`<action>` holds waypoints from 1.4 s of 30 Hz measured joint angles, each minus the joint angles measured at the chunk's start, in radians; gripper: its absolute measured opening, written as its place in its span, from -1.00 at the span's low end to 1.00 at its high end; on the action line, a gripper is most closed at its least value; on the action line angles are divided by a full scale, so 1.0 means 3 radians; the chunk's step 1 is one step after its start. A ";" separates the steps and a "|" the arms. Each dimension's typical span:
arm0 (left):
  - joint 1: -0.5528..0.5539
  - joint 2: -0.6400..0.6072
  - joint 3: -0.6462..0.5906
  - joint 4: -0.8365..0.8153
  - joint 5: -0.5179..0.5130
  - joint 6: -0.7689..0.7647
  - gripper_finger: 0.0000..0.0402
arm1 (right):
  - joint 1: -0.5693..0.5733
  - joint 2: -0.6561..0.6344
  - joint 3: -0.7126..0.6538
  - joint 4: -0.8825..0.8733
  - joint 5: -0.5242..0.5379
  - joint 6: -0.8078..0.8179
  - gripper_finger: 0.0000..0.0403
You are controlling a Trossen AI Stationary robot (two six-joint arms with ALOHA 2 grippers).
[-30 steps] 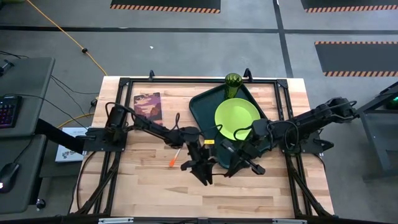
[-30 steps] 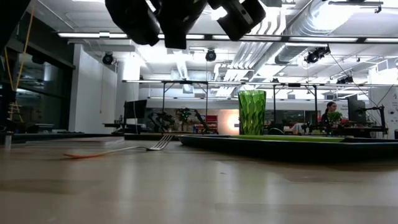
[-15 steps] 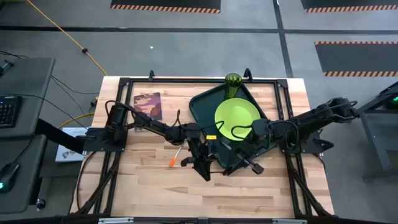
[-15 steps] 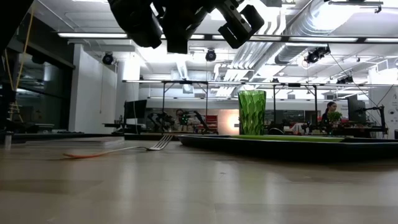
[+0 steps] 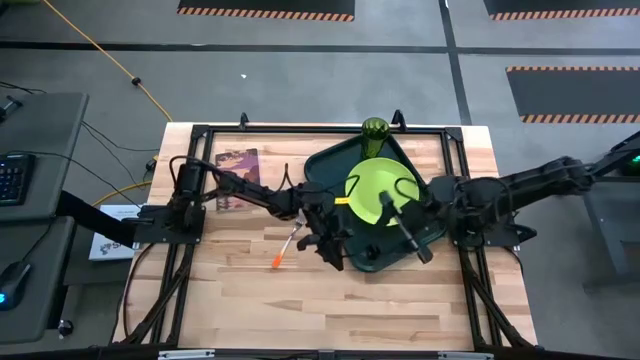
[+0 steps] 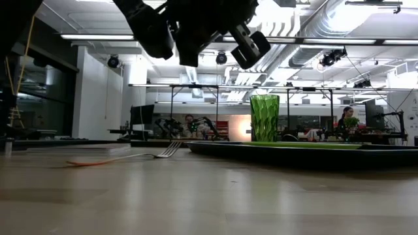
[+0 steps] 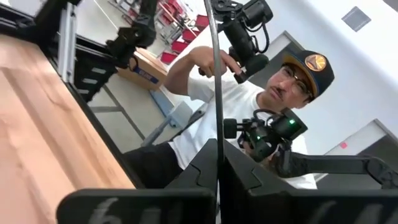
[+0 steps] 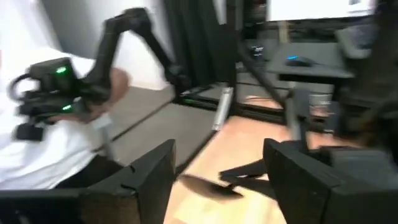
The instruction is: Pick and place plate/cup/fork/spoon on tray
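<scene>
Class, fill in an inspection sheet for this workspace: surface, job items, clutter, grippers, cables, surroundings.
Surface: wooden table, black frame.
Job's things: plate and cup on the tray; fork on the table, left of the tray; spoon held by its thin handle.
Clutter: maroon book, far left.
Grippers: left gripper shut on the spoon by the tray's near-left edge; right gripper open above the tray.
Cables: yellow cable on the floor.
Surroundings: person in white shirt; keyboard on a side desk.

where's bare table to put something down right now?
Free: the whole near strip of table below the fork, and the far strip between book and tray. Crowded: mid-table, where left hand and right hand hang over the tray by the plate.
</scene>
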 joint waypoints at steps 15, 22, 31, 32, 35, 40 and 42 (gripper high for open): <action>0.0362 -0.0333 -0.0006 -0.1557 -0.0739 0.1477 -0.99 | 0.0002 -0.0677 0.0001 -0.1327 0.1308 0.0403 0.22; 0.0315 -0.0866 -0.0005 -0.2637 -0.1861 0.2378 -1.00 | 0.0006 -0.0691 -0.0012 -0.1581 0.1768 0.0440 0.22; 0.0322 -0.1153 -0.0784 -0.1905 -0.2378 0.2125 -1.00 | 0.0006 -0.0722 -0.0201 -0.1594 0.1912 0.0523 0.22; 0.0330 -0.1155 -0.0865 -0.1818 -0.2397 0.2081 -1.00 | 0.0006 -0.0719 -0.0201 -0.1565 0.1913 0.0519 0.22; 0.0323 -0.1153 -0.0996 -0.1684 -0.2443 0.1984 -1.00 | 0.0006 -0.0720 -0.0201 -0.1516 0.1914 0.0509 0.22; 0.0320 -0.1153 -0.1052 -0.1686 -0.2504 0.2013 -1.00 | 0.0006 -0.0719 -0.0201 -0.1477 0.1914 0.0502 0.22; 0.0324 -0.1156 -0.1052 -0.1670 -0.2506 0.2027 -1.00 | 0.0006 -0.0719 -0.0201 -0.1473 0.1914 0.0502 0.22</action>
